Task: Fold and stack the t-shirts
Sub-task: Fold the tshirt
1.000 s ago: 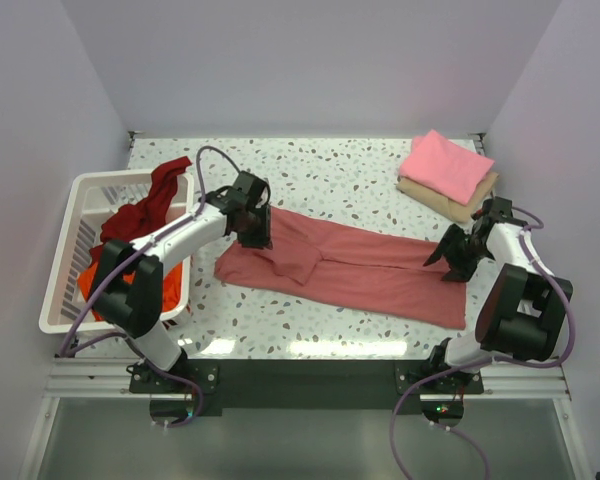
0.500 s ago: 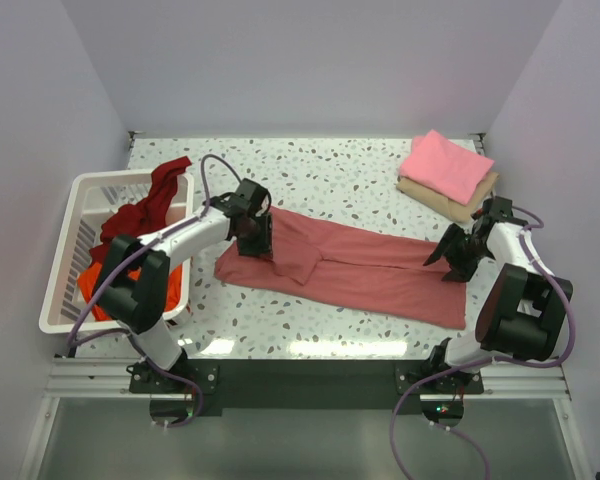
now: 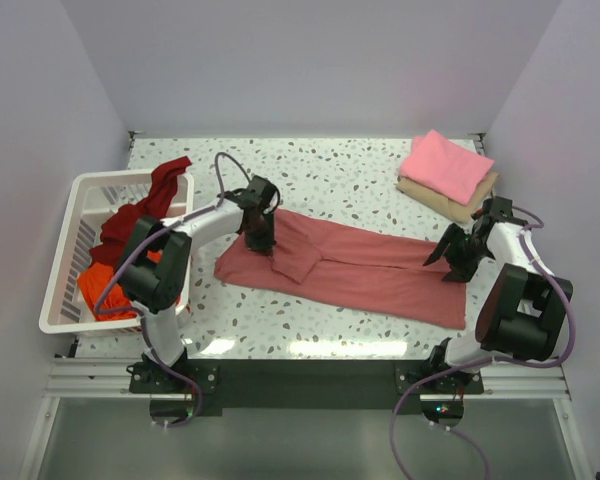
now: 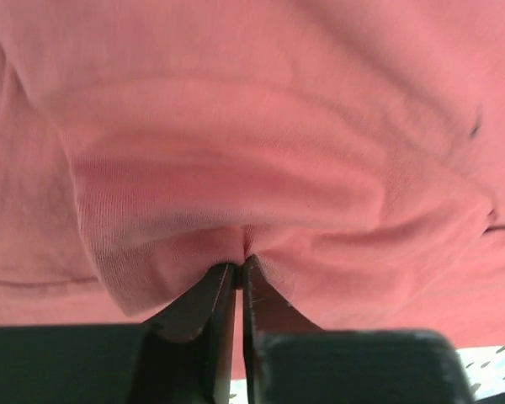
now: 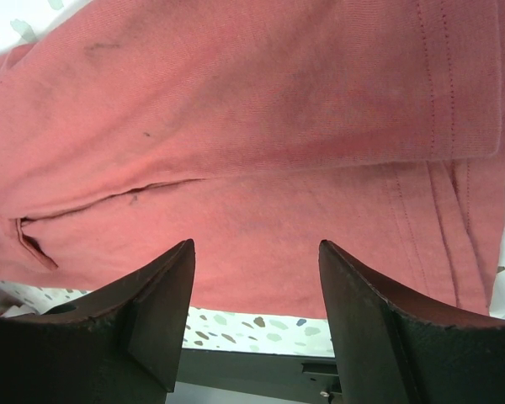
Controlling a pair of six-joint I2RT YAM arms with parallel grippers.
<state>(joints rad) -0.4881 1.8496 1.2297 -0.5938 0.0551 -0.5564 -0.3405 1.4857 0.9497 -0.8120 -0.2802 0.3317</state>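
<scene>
From above, the left wrist hides its own tips, so only the wrist cam settles it: the left fingers point(image 4: 198, 307) pinch a puckered ridge of the dusty rose-red cloth t-shirt point(image 3: 380, 275), which lies long and partly folded across the speckled white bench point(image 3: 360, 170). The right fingers point(image 5: 160, 295) hang spread wide over its stitched right end.

Table point(image 3: 360, 170): white speckled terrazzo top, walls on the left, far and right sides. Rose shirt point(image 3: 380, 275) lies flat across the middle in a long strip running from left-far to right-near, with a flap doubled over near its left end. Basket point(image 3: 75, 190) sits at the left edge. Folded tan cloth point(image 3: 450, 205) sits in the far right corner, directly on the top, with a folded pink shirt point(image 3: 445, 165) stacked on it. Rose shirt touches neither basket nor stack.
</scene>
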